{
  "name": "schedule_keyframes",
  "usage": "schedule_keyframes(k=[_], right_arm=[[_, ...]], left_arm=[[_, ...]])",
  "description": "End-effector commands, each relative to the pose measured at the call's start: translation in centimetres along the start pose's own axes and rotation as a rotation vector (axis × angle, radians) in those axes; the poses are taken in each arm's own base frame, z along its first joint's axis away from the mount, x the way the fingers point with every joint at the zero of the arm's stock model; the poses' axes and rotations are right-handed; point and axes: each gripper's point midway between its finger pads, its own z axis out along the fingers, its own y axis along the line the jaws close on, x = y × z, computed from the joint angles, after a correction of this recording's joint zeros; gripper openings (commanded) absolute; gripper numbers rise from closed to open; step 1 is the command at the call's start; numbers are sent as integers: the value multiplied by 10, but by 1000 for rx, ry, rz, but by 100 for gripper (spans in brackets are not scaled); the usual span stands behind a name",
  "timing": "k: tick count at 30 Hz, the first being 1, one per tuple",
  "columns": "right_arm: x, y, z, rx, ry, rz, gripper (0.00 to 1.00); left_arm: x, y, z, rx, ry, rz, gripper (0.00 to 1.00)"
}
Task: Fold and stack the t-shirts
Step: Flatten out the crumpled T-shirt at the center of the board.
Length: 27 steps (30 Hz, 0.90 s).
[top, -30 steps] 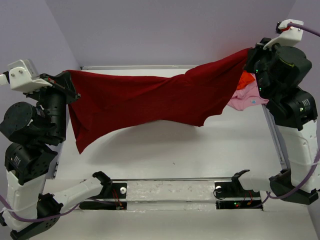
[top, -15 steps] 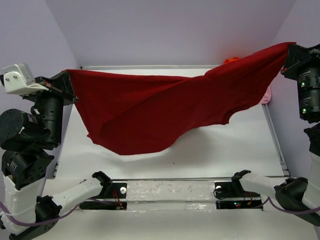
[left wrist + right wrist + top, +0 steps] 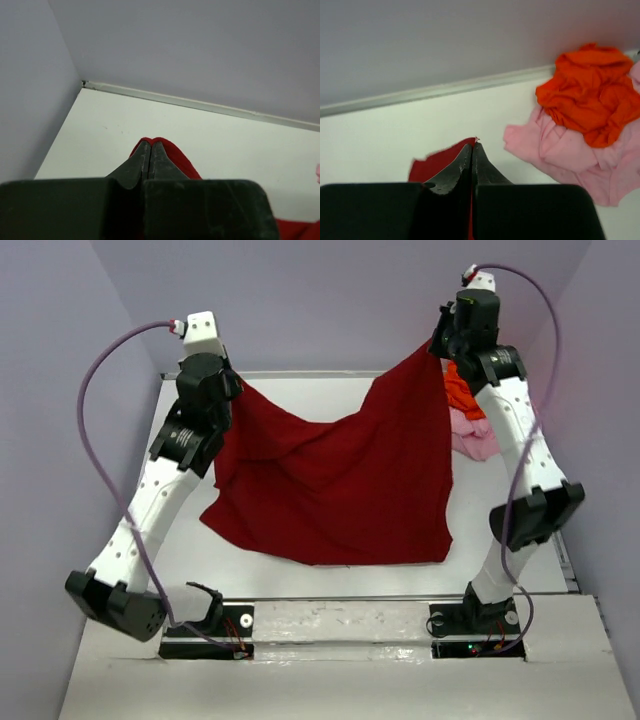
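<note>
the dark red t-shirt (image 3: 340, 490) is soft matt cloth, the table (image 3: 300, 395) smooth matt white.

The table (image 3: 330, 580) was a plain white surface, closed in by pale walls at the far side and both ends, with a thin light strip (image 3: 300, 374) along its far edge. A dark red shirt (image 3: 340, 480) hung down onto its middle, the lower hem seeming to rest on the surface. In the far right corner lay a crumpled pink shirt (image 3: 560, 150) (an orange shirt (image 3: 590, 95) bunched on top). A metal rail (image 3: 340, 620) ran along the near edge.
</note>
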Motion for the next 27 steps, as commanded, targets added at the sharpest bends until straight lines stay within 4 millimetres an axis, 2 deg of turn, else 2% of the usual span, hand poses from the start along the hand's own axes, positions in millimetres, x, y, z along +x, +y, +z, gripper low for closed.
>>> schedule_keyframes(k=[1, 2, 3, 5, 6, 8, 9, 10, 11, 12, 13, 14, 15, 16, 18, 19, 20, 21, 22, 24, 26, 27], right_arm=[[-70, 0, -9, -44, -147, 52, 0], [-71, 0, 0, -35, -150, 43, 0], [-86, 2, -9, -46, -190, 39, 0], [-96, 0, -18, -44, -220, 42, 0], [-107, 1, -36, -62, -247, 41, 0], [-109, -1, -48, -67, -256, 38, 0], [-119, -2, -71, -85, -285, 40, 0], [-123, -2, -81, -96, -300, 41, 0], [-109, -4, -80, -95, -267, 31, 0], [-108, -5, -90, -104, -269, 32, 0], [-119, -7, -117, -125, -314, 43, 0], [-118, -9, -128, -129, -320, 47, 0], [-101, -12, -126, -127, -285, 46, 0], [-108, -16, -153, -140, -321, 55, 0], [-100, -21, -170, -147, -322, 59, 0], [-84, -25, -170, -140, -288, 49, 0], [-85, -31, -193, -144, -310, 55, 0], [-81, -33, -201, -150, -309, 54, 0], [-79, -39, -219, -148, -325, 55, 0], [-82, -47, -234, -126, -348, 50, 0], [-96, -49, -257, -134, -394, 56, 0], [-113, -48, -272, -146, -424, 68, 0]], left_arm=[[-37, 1, 34, -7, -73, -113, 0], [-58, 5, 37, -20, -103, -131, 0], [-56, 2, 40, -16, -85, -121, 0], [-81, -3, 30, 24, -125, -141, 0], [-93, 0, 19, 33, -152, -155, 0], [-109, 4, 1, 54, -191, -164, 0], [-104, 3, -6, 59, -191, -140, 0], [-121, 12, -30, 60, -250, -158, 0], [-110, 14, -35, 56, -240, -140, 0], [-112, 17, -44, 62, -252, -141, 0], [-120, 26, -67, 74, -283, -162, 0], [-108, 29, -71, 74, -268, -154, 0], [-105, 32, -78, 84, -264, -161, 0], [-109, 40, -98, 99, -289, -180, 0], [-96, 45, -109, 113, -263, -182, 0], [-94, 50, -124, 135, -263, -205, 0], [-85, 51, -128, 148, -250, -207, 0], [-83, 52, -134, 162, -251, -215, 0], [-83, 52, -145, 192, -250, -235, 0], [-81, 50, -152, 220, -228, -241, 0], [-87, 44, -157, 259, -228, -250, 0], [-94, 41, -158, 270, -227, -257, 0]])
